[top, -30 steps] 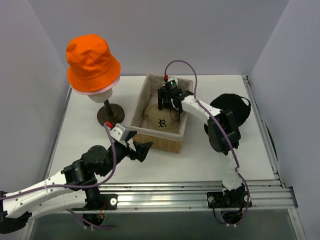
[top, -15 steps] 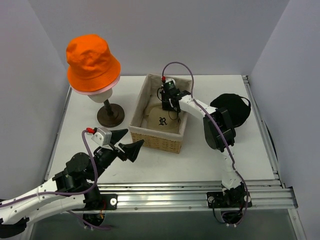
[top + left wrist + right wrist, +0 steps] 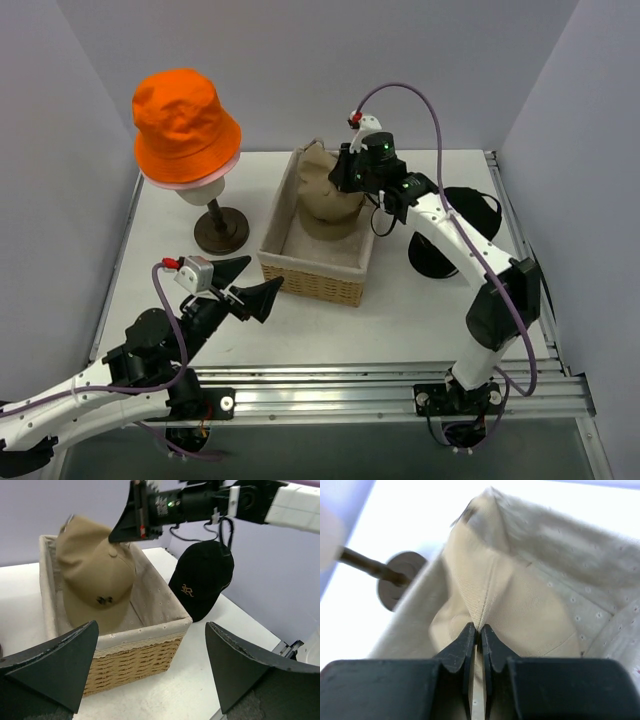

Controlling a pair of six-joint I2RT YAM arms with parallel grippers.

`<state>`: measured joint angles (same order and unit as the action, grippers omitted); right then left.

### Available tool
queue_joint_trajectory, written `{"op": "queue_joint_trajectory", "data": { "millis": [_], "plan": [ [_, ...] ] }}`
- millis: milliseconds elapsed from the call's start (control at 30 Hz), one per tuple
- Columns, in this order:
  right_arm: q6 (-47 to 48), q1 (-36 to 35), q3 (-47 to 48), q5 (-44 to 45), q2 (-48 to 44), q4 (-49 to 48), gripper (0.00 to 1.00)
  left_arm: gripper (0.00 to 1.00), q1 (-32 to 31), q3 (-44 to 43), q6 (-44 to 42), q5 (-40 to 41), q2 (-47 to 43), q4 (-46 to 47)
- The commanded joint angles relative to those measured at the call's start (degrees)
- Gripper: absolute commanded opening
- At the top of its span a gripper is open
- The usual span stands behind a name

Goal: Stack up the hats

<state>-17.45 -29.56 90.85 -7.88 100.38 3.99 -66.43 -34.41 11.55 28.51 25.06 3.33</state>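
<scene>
My right gripper [image 3: 342, 172] [image 3: 479, 630] is shut on a fold of the tan cap [image 3: 325, 195] [image 3: 95, 580] [image 3: 520, 600], which hangs lifted, its lower part still inside the woven basket [image 3: 310, 280]. The black cap [image 3: 472, 212] [image 3: 202, 580] lies on the table right of the basket, partly behind the right arm. An orange bucket hat [image 3: 185, 125] sits on the mannequin head at the back left, with a pale pink rim [image 3: 175, 185] showing under it. My left gripper [image 3: 245, 285] [image 3: 150, 627] stands open and empty in front of the basket's near left corner.
The mannequin head's stand [image 3: 220, 232] rises just left of the basket [image 3: 140, 655]. Grey walls close in the table on three sides. A metal rail [image 3: 400, 385] runs along the near edge.
The right gripper shut on the tan cap in the basket and lifted it up. The left arm shifted slightly up and to the left, its gripper still open.
</scene>
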Motion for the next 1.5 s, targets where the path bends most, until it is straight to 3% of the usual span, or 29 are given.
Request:
{"op": "queue_joint_trajectory", "data": {
  "millis": [0, 400, 733, 867, 1067, 1467],
  "plan": [
    [-0.48, 0.38, -3.39, -2.67, -2.82, -3.37, 0.0, 0.97, -0.28, -0.48, -0.04, 0.05, 0.52, 2.73],
    [1.28, 0.03, -1.56, 4.27, -6.42, -3.37, 0.0, 0.98, -0.36, -0.65, -0.48, 1.02, 0.51, 2.38],
    [2.51, -0.32, 9.78, 7.7, -9.67, -1.44, 0.0, 0.98, -0.36, -3.64, -1.18, 1.9, 7.19, 0.89],
    [2.34, -0.5, 10.22, 10.51, -14.06, -0.39, 0.0, 0.98, -0.36, -6.97, -0.65, 1.02, 10.53, -0.26],
    [1.63, -0.67, 5.75, 16.83, -23.01, 2.86, 0.0, 0.98, -0.36, -11.99, 1.89, -1.52, 17.91, -1.14],
    [-0.39, -0.58, -4.7, 25.36, -37.61, 11.13, 0.0, 0.98, -0.27, -22.79, 3.92, -8.03, 34.26, 5.98]
  ]
}}
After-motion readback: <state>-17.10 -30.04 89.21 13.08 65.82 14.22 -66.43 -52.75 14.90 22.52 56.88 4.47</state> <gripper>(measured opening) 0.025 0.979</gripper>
